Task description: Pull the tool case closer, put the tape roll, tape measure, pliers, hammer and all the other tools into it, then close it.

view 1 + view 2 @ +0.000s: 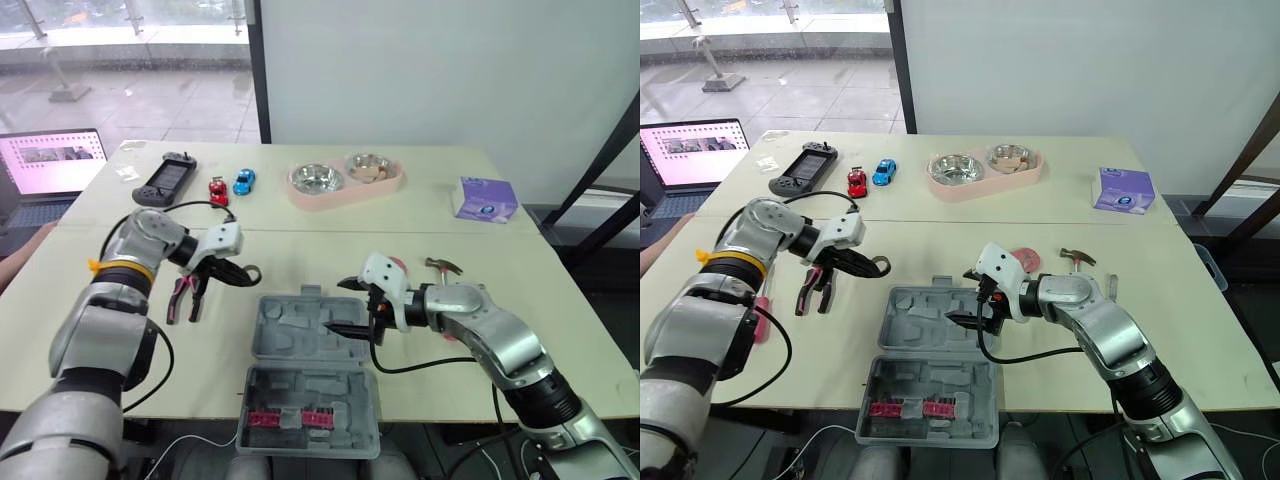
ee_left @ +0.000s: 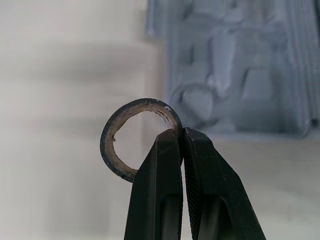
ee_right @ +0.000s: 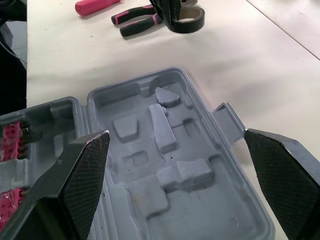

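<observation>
The grey tool case (image 1: 285, 335) lies open at the table's front edge, with pink bits in its near half (image 1: 290, 418). My left gripper (image 1: 236, 270) is shut on the black tape roll (image 2: 107, 145) and holds it just left of the case's far corner. The pink-and-black pliers (image 1: 183, 297) lie on the table under that arm. My right gripper (image 1: 348, 306) stands open over the case's moulded tray (image 3: 165, 135), holding nothing. The hammer (image 1: 440, 266) and a pink round tool (image 1: 1023, 256) lie behind the right wrist. A pink-handled tool (image 1: 760, 318) lies at the far left.
At the back of the table are a black game controller (image 1: 165, 180), two toy cars (image 1: 231, 185), a pink double bowl (image 1: 345, 180) and a purple box (image 1: 485, 198). A laptop (image 1: 50, 165) stands off the left side.
</observation>
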`<action>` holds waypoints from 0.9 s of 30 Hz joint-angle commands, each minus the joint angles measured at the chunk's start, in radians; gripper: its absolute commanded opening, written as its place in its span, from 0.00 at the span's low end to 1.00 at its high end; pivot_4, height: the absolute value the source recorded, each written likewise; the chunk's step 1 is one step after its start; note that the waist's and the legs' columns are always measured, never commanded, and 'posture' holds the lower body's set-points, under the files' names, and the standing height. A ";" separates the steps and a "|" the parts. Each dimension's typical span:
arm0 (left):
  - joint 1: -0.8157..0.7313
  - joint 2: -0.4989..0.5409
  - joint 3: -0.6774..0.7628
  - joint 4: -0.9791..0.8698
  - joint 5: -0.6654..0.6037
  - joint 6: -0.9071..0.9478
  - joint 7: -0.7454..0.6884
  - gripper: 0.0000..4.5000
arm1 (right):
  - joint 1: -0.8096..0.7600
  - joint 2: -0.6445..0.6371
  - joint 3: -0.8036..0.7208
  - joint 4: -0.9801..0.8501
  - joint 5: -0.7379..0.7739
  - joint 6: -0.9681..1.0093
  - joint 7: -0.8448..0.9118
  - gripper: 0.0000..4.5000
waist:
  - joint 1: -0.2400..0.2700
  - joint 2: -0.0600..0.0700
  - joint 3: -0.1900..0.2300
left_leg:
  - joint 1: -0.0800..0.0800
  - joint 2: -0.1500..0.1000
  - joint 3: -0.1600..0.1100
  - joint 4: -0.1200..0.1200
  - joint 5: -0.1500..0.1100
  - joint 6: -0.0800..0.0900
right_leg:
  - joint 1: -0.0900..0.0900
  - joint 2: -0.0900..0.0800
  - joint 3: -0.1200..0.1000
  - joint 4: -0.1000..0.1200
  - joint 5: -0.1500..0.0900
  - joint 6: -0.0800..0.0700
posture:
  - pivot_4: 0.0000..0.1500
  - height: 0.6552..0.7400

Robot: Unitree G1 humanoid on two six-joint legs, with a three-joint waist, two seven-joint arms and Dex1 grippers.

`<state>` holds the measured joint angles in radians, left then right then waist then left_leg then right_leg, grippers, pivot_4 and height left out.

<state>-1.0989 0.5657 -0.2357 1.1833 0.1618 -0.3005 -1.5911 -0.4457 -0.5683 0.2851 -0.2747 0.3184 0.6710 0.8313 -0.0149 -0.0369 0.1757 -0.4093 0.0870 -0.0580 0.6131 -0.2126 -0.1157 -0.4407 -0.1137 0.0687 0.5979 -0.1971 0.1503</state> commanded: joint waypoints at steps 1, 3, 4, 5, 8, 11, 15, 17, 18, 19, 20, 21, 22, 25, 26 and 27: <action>-0.003 -0.026 -0.040 -0.056 -0.039 -0.020 -0.023 0.02 | 0.003 0.008 -0.021 -0.044 0.004 -0.002 -0.009 1.00 | 0.000 0.000 0.000 | 0.000 0.000 0.000 0.000 0.000 0.000 | 0.000 0.000 0.000 0.000 0.000 0.000 | 1.00 0.98; 0.009 -0.040 -0.073 -0.076 -0.062 -0.010 -0.023 0.02 | 0.005 0.009 -0.021 -0.047 0.004 0.000 -0.015 1.00 | 0.000 0.000 0.000 | 0.000 0.000 0.000 0.000 0.000 0.000 | 0.000 0.000 0.000 0.000 0.000 0.000 | 1.00 0.98; 0.016 -0.043 -0.092 -0.086 -0.074 -0.007 -0.023 0.02 | 0.006 0.010 -0.021 -0.050 0.005 0.002 -0.018 1.00 | -0.001 0.000 0.000 | 0.000 0.000 0.000 0.000 0.000 0.000 | 0.000 0.000 0.000 0.000 0.000 0.000 | 1.00 0.98; 0.024 -0.045 -0.109 -0.090 -0.079 -0.008 -0.023 0.02 | 0.009 0.010 -0.021 -0.053 0.005 0.004 -0.021 1.00 | -0.001 0.000 0.000 | 0.000 0.000 0.000 0.000 0.000 0.000 | 0.000 0.000 0.000 0.000 0.000 0.000 | 1.00 0.98; 0.045 -0.044 -0.147 -0.092 -0.085 -0.017 -0.023 0.02 | 0.018 0.007 -0.023 -0.063 0.007 0.009 -0.028 1.00 | -0.004 0.000 0.000 | 0.000 0.000 0.000 0.000 0.000 0.000 | 0.000 0.000 0.000 0.000 0.000 0.000 | 1.00 0.98; 0.071 -0.030 -0.202 -0.105 -0.104 -0.018 -0.023 0.02 | 0.028 0.000 -0.031 -0.076 0.009 0.017 -0.034 1.00 | -0.002 0.000 0.000 | 0.000 0.000 -0.001 0.000 0.000 0.000 | 0.000 0.000 0.000 0.000 0.000 0.000 | 1.00 0.98; 0.082 -0.031 -0.215 -0.105 -0.107 -0.025 -0.023 0.02 | 0.035 -0.002 -0.038 -0.088 0.011 0.026 -0.043 1.00 | 0.001 0.000 0.000 | 0.000 0.000 -0.001 0.000 0.000 0.000 | 0.000 0.000 0.000 0.000 0.000 0.000 | 1.00 0.98; 0.083 -0.035 -0.216 -0.104 -0.106 -0.026 -0.023 0.02 | 0.038 -0.002 -0.039 -0.093 0.011 0.029 -0.045 1.00 | 0.001 0.000 0.000 | 0.000 0.000 -0.001 0.000 0.000 0.000 | 0.000 0.000 0.000 0.000 0.000 0.000 | 1.00 0.98; 0.083 -0.036 -0.215 -0.103 -0.103 -0.029 -0.023 0.02 | 0.039 -0.001 -0.040 -0.095 0.011 0.031 -0.046 1.00 | 0.001 0.000 0.000 | 0.000 0.000 -0.001 0.000 0.000 0.000 | 0.000 0.000 0.000 0.000 0.000 0.000 | 1.00 0.98; 0.083 -0.037 -0.212 -0.098 -0.091 -0.034 -0.023 0.02 | 0.041 -0.001 -0.041 -0.097 0.012 0.034 -0.046 1.00 | 0.001 0.000 0.000 | 0.000 0.000 -0.001 0.000 0.000 0.000 | 0.000 0.000 0.000 0.000 0.000 0.000 | 1.00 0.98; 0.083 -0.035 -0.211 -0.092 -0.080 -0.039 -0.023 0.02 | 0.043 0.000 -0.042 -0.100 0.012 0.036 -0.046 1.00 | 0.001 0.000 0.000 | 0.000 0.000 -0.001 0.000 0.000 0.000 | 0.000 0.000 0.000 0.000 0.000 0.000 | 1.00 0.98; 0.083 -0.034 -0.209 -0.087 -0.072 -0.043 -0.023 0.02 | 0.044 0.000 -0.043 -0.102 0.013 0.038 -0.047 1.00 | 0.000 0.000 0.000 | 0.000 0.000 -0.001 0.000 0.000 0.000 | 0.000 0.000 0.000 0.000 0.000 0.000 | 1.00 0.98; 0.084 -0.033 -0.207 -0.083 -0.067 -0.043 -0.023 0.02 | 0.046 -0.001 -0.043 -0.104 0.013 0.040 -0.047 1.00 | 0.000 0.000 0.000 | 0.000 0.000 -0.001 0.000 0.000 0.000 | 0.000 0.000 0.000 0.000 0.000 0.000 | 1.00 0.98; 0.083 -0.033 -0.201 -0.079 -0.061 -0.042 -0.023 0.02 | 0.047 -0.001 -0.045 -0.103 0.012 0.040 -0.046 1.00 | 0.000 0.000 0.000 | 0.000 0.000 -0.001 0.000 0.000 0.000 | 0.000 0.000 0.000 0.000 0.000 0.000 | 1.00 0.98; 0.083 -0.034 -0.200 -0.079 -0.060 -0.042 -0.023 0.02 | 0.046 -0.001 -0.045 -0.101 0.011 0.039 -0.047 1.00 | 0.000 0.000 0.000 | 0.000 0.000 -0.001 0.000 0.000 0.000 | 0.000 0.000 0.000 0.000 0.000 0.000 | 1.00 0.98; 0.082 -0.034 -0.198 -0.080 -0.060 -0.039 -0.023 0.02 | 0.045 -0.001 -0.045 -0.098 0.010 0.038 -0.047 1.00 | 0.000 0.000 0.000 | 0.000 0.000 -0.001 0.000 0.000 0.000 | 0.000 0.000 0.000 0.000 0.000 0.000 | 1.00 0.98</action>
<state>-1.0143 0.5270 -0.4525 1.1006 0.0993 -0.3333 -1.5995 -0.3948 -0.5672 0.2662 -0.3400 0.3205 0.7149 0.7862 -0.0148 -0.0370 0.1758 -0.4096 0.0870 -0.0594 0.6132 -0.2125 -0.1156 -0.4404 -0.1133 0.0686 0.5979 -0.1972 0.1500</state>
